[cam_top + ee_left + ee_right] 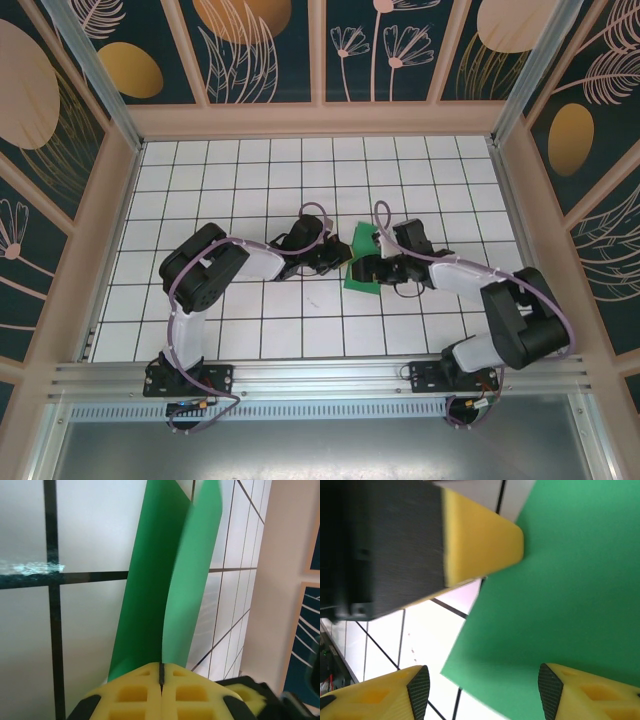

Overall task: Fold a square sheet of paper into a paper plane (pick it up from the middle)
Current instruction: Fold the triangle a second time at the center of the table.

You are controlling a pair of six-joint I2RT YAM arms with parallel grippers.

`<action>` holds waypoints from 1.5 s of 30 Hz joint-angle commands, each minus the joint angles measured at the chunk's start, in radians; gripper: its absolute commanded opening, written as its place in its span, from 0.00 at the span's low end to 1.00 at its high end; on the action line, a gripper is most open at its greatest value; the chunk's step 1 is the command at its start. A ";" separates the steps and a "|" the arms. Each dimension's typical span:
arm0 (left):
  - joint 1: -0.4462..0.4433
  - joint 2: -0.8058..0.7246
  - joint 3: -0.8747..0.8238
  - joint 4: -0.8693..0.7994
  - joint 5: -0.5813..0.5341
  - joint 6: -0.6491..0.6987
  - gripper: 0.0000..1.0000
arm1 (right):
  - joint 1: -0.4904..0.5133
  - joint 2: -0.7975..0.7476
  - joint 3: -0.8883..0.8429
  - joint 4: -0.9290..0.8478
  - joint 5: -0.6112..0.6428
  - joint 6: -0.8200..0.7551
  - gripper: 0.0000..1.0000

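The square sheet of paper (357,278) is plain green and lies mid-table between the two arms. My left gripper (340,258) is shut on its near edge. In the left wrist view the yellow pads (135,695) are pressed together, and the paper (150,580) rises out of their seam as two bent flaps. My right gripper (372,268) hovers open over the sheet. Its two yellow fingertips (417,690) stand wide apart above a corner of the green paper (560,590), holding nothing. The left gripper's yellow finger (480,540) reaches over the sheet's edge there.
The white tiled table (300,180) is boxed in by patterned walls (260,50) at the back and both sides. An aluminium rail (320,375) carrying both arm bases runs along the near edge. Both arms reach inward to the table's middle.
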State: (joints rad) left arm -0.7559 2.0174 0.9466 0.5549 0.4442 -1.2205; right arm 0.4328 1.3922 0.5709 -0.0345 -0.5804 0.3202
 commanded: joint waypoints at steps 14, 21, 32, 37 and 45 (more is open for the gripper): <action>-0.005 -0.032 -0.004 0.048 0.003 -0.033 0.03 | 0.340 -0.136 0.022 -0.116 0.652 -0.013 0.82; -0.004 -0.037 -0.003 0.040 0.002 -0.034 0.03 | 0.456 -0.049 0.071 -0.117 0.847 -0.030 0.82; -0.005 -0.048 -0.002 0.029 -0.006 -0.028 0.04 | 0.575 0.146 0.187 -0.217 1.087 0.023 0.73; -0.005 -0.051 -0.005 0.022 -0.010 -0.023 0.04 | 0.591 0.123 0.188 -0.240 1.149 0.060 0.60; -0.005 -0.049 0.003 0.005 -0.019 -0.010 0.04 | 0.591 0.088 0.180 -0.252 1.148 0.060 0.32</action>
State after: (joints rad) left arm -0.7559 1.9980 0.9455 0.5716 0.4370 -1.2430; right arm 1.0164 1.5223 0.7361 -0.2558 0.5350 0.3737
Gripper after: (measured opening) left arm 0.069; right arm 0.332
